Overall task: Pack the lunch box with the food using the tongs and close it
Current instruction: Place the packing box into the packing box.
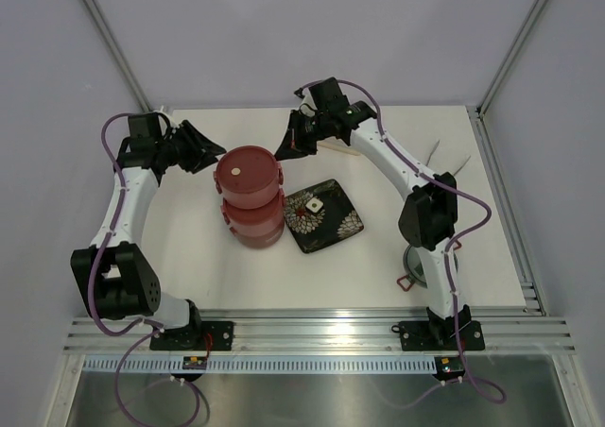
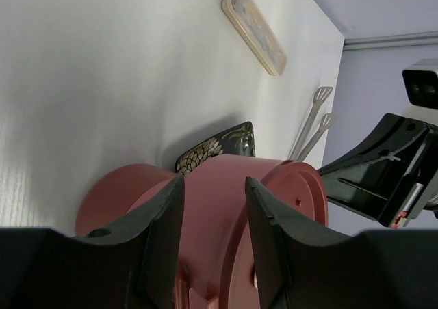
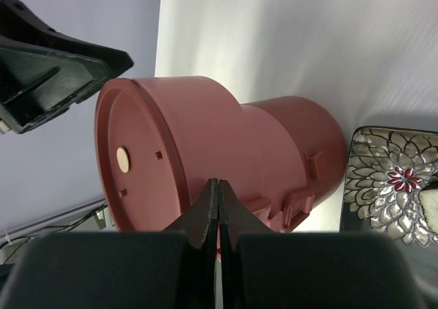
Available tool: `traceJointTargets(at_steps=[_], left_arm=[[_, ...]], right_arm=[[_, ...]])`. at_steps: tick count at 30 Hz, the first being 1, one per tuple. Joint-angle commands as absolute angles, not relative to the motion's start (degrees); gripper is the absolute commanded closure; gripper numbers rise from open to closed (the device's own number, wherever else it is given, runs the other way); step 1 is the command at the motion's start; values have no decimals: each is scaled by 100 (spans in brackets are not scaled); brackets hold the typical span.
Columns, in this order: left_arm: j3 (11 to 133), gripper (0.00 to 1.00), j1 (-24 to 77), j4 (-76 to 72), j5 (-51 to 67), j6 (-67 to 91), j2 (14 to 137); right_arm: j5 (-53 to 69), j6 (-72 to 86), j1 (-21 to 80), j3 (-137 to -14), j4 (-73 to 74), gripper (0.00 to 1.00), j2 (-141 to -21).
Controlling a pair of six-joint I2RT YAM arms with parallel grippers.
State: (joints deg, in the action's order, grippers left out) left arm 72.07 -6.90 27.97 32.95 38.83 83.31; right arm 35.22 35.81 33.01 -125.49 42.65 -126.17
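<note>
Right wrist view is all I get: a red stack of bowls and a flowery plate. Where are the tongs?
Observer: The tongs lie free at the far right of the table.
Operator: Is the left gripper gripping anything?
Observer: It's open beside the top bowl; I can't tell whether it touches.
Operator: Any handled lid?
Observer: A grey round lid lies near the base of the right arm, partly under it.

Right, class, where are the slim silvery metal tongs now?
Top view: the tongs lie on the white table's far right side, beyond the right arm's elbow, apart from the black flowered plate.
</note>
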Motion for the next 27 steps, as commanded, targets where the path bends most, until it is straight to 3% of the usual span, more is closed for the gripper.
traceJointTargets(at_steps=[1, 27], left_arm=[[7119, 57, -668, 2769, 3498, 3806, 8068], [6908, 59, -624, 2821, 3656, 3858, 7796]], right_arm=[[3612, 3472, 3401, -12498, 4025, 100, -12112], [3138, 3366, 3603, -12445, 4131, 100, -11821]])
